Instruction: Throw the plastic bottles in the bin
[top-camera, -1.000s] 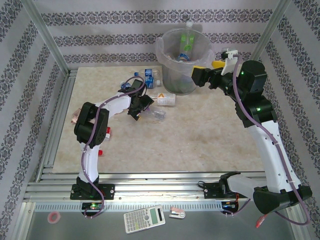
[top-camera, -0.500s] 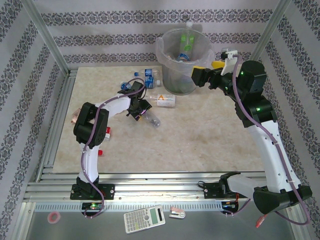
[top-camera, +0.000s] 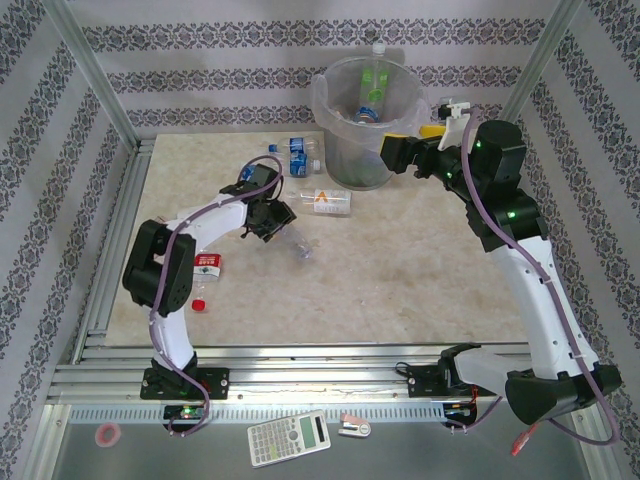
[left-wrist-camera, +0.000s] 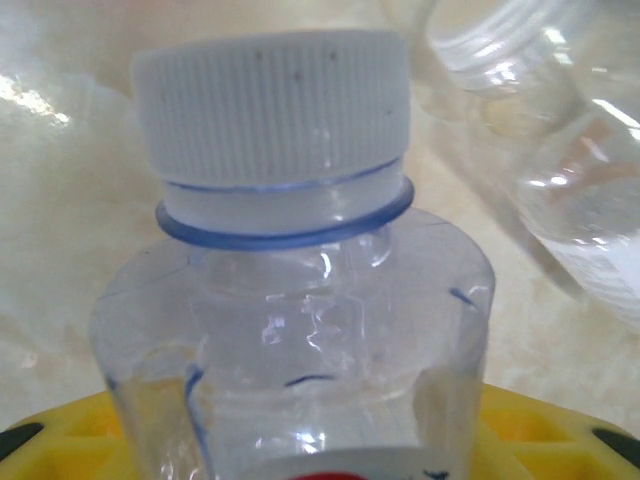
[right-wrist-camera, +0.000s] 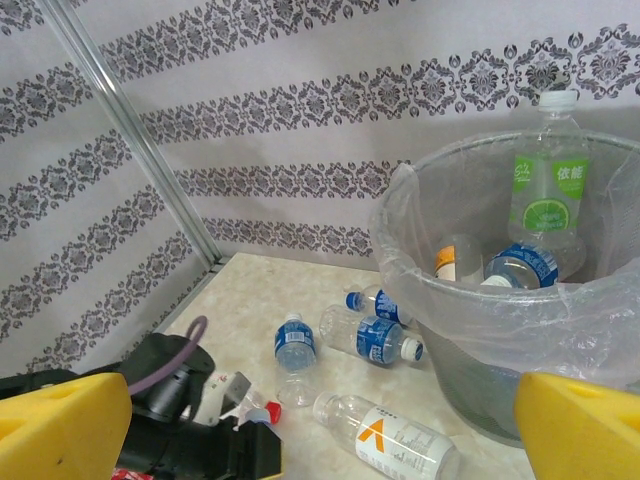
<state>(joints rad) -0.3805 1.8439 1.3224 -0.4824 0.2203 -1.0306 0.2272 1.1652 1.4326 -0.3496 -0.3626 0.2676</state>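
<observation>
We read "依能" on green bottle in bin; L gripper clamps red-label bottle, cap twd 10 o'clock; R gripper wide open, empty.

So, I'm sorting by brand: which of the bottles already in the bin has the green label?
The tall bottle standing against the bin's far wall, white cap above the rim. The others in there sit lower, with blue and orange labels.

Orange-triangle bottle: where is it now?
In the top view the orange-triangle bottle lies on its side just near-left of the bin, right of the left gripper; right wrist view shows it nearer than the blue-label bottles.
</observation>
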